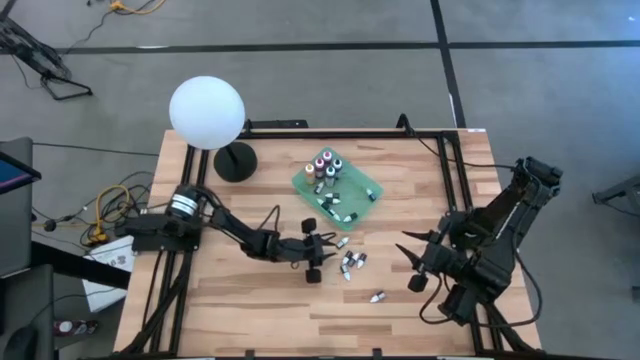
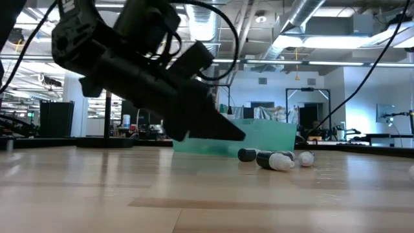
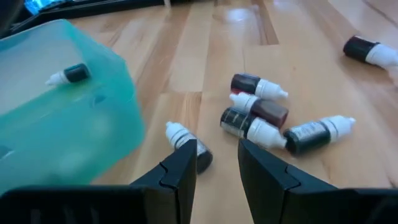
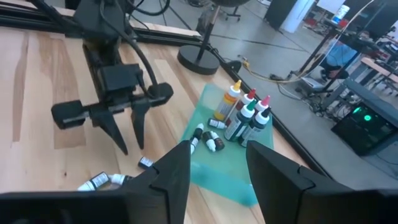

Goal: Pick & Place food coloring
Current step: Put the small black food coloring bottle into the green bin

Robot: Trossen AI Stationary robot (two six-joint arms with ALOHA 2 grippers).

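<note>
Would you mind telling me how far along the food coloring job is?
Partly done: several bottles already stand or lie in the green tray. The left end effector hovers open over a loose bottle, holding nothing. The right end effector waits empty. A cluster and one stray bottle remain on the table.

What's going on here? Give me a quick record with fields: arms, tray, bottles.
left gripper: open, empty, low over the table beside the loose bottles
right gripper: open, empty, waiting at the table's right side
green tray: holds upright and lying food coloring bottles
loose bottles: lying on the table near the tray
</note>
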